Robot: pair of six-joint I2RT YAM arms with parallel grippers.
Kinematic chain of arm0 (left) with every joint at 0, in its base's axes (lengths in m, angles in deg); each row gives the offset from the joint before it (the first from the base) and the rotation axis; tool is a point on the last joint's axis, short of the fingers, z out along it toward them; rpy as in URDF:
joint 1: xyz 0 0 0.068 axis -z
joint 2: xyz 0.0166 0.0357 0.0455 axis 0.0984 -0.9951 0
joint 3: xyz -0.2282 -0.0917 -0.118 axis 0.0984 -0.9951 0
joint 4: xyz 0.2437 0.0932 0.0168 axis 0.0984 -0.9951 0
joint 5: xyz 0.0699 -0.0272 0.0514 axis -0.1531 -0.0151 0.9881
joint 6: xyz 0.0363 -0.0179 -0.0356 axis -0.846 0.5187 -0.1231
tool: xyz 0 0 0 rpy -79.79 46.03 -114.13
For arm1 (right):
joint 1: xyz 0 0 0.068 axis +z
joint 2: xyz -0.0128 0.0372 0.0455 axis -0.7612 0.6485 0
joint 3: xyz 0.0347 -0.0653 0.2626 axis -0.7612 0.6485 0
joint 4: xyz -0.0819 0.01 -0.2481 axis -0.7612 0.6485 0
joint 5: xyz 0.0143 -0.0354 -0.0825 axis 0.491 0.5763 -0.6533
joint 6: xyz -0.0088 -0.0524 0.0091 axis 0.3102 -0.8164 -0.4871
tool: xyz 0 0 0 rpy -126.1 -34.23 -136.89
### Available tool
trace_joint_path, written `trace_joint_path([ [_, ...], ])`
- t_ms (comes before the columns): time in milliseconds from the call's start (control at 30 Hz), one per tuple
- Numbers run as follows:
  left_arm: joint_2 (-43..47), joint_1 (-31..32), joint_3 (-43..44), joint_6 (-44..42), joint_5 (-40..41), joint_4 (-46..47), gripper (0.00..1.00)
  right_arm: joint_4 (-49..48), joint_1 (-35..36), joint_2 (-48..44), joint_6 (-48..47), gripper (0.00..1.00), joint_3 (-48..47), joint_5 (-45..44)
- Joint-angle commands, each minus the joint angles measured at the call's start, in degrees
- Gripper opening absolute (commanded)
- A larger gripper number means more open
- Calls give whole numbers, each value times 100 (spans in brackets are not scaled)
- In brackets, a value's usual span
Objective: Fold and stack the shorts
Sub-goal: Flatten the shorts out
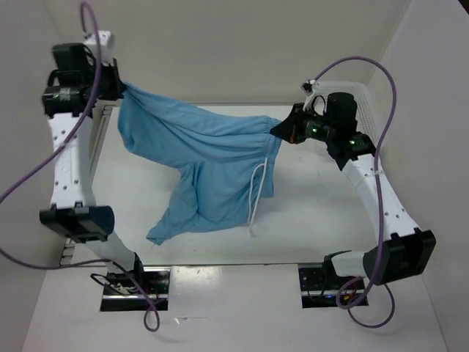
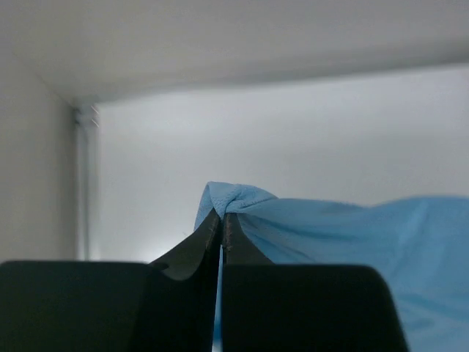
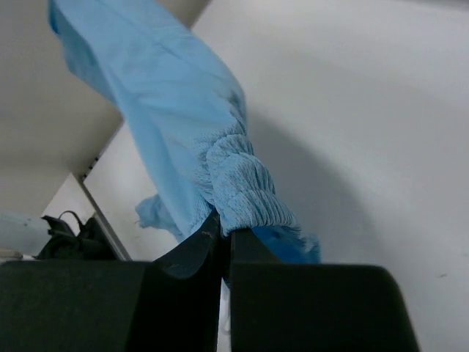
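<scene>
The light blue shorts (image 1: 201, 158) hang stretched in the air between my two grippers, above the white table (image 1: 315, 213). My left gripper (image 1: 119, 86) is shut on one corner of the shorts at the far left; the pinched fabric (image 2: 234, 198) bunches over its fingertips. My right gripper (image 1: 281, 130) is shut on the gathered waistband (image 3: 245, 191) at the right. A leg of the shorts (image 1: 172, 220) droops down to the table. The white drawstring (image 1: 256, 194) dangles in a loop near the middle.
A white mesh basket (image 1: 364, 103) stands at the far right behind the right arm. Enclosure walls close in the back and both sides. Both arm bases (image 1: 135, 282) sit at the near edge, with purple cables looping around them.
</scene>
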Motion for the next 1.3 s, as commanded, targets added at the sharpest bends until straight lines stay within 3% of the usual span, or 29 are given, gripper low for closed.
trace_joint_path([
  [0,-730,78,-609,-21,-488,-32,0,-930,-74,252,169,0,297,-578],
  [100,-1444,130,-795,-21,-549,100,0,-1395,-127,849,283,0,622,-1078],
  [267,-2762,272,-330,-21,-401,223,0,-1854,-249,1921,397,0,614,-1747],
  [500,-3923,324,513,-21,-338,390,0,-1855,-399,3537,301,0,-517,-2397],
  [767,-4600,491,1928,-21,-260,557,0,-1556,-399,4576,301,0,-1889,-2916],
  [900,-5354,614,2666,-21,-110,680,7,-1556,-399,4946,485,0,-2207,-3285],
  [967,-5628,675,3115,-21,-110,741,22,-1486,-399,5183,486,29,-2512,-3802],
  [1000,-5890,728,3264,-21,-49,803,36,-1320,-347,5288,425,45,-2671,-4013],
  [1033,-5988,729,3370,-21,-48,804,51,-1197,-347,5402,363,61,-2873,-4259],
  [1067,-6050,876,3441,-21,-48,804,80,-1065,-294,5603,293,83,-3284,-4314],
  [1167,-5903,992,3319,-21,65,742,100,-914,-233,5510,144,88,-3552,-4131],
  [1267,-5578,940,3126,-21,276,637,100,-853,-171,5220,73,88,-3605,-3849],
])
